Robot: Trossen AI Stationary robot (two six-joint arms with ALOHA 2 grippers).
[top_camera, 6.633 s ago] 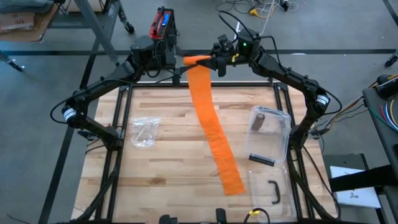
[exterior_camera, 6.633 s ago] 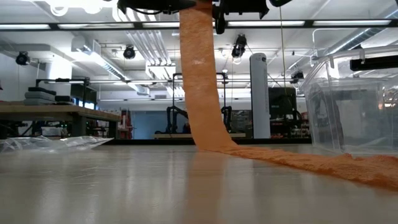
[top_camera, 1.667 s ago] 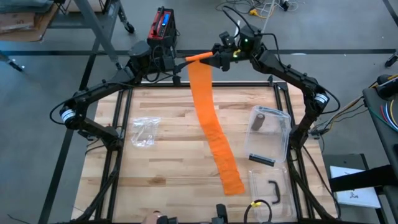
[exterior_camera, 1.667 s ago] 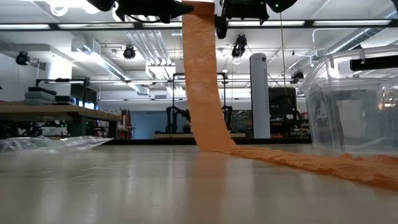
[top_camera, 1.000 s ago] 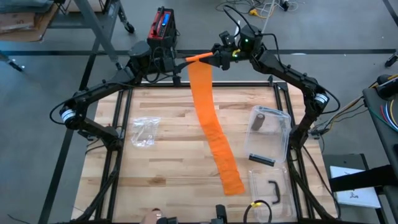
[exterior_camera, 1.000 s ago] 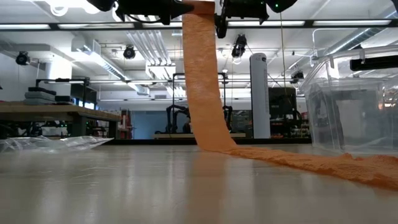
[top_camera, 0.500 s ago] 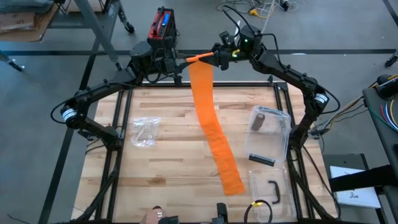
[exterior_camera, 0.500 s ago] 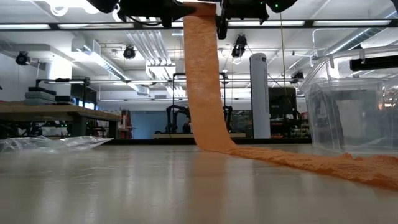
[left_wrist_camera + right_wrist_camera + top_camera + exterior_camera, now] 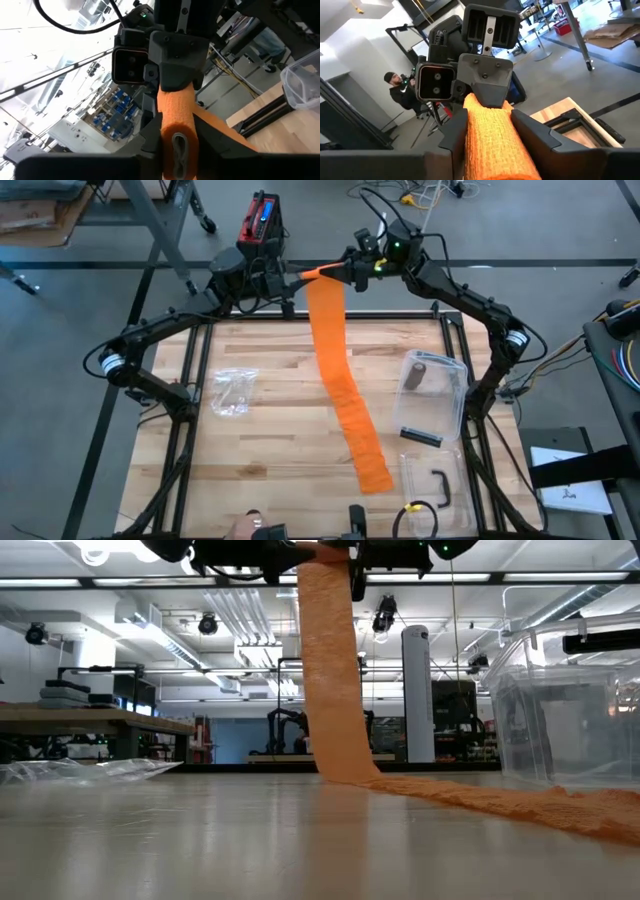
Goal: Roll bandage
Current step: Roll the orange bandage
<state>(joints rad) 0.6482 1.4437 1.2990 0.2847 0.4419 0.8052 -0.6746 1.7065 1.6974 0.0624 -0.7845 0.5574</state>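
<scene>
An orange bandage runs from a rolled top end, held high over the table's far edge, down to the wood, where its tail lies flat toward the near right. In the low view the strip hangs straight and then trails along the table. My left gripper and my right gripper face each other at the roll, each shut on one end of it. My left gripper pinches the roll's left end between its two fingers, coming level from the table's left. The roll lies along the fingers and is lifted clear; the strip hangs below it. My right gripper pinches the roll's right end between its two fingers, coming level from the table's right. The roll lies along the fingers, clear of the table, with the strip hanging down from it.
A clear plastic bag lies at the table's left. A clear plastic box with a grey roll stands at the right, its lid near the front. A person sits in the room beyond the table.
Both grippers have stayed about where they were, but the bandage's rolled top end has drifted a little toward the table's right. The hanging strip has shifted with it, while the tail on the table has stayed where it was.
</scene>
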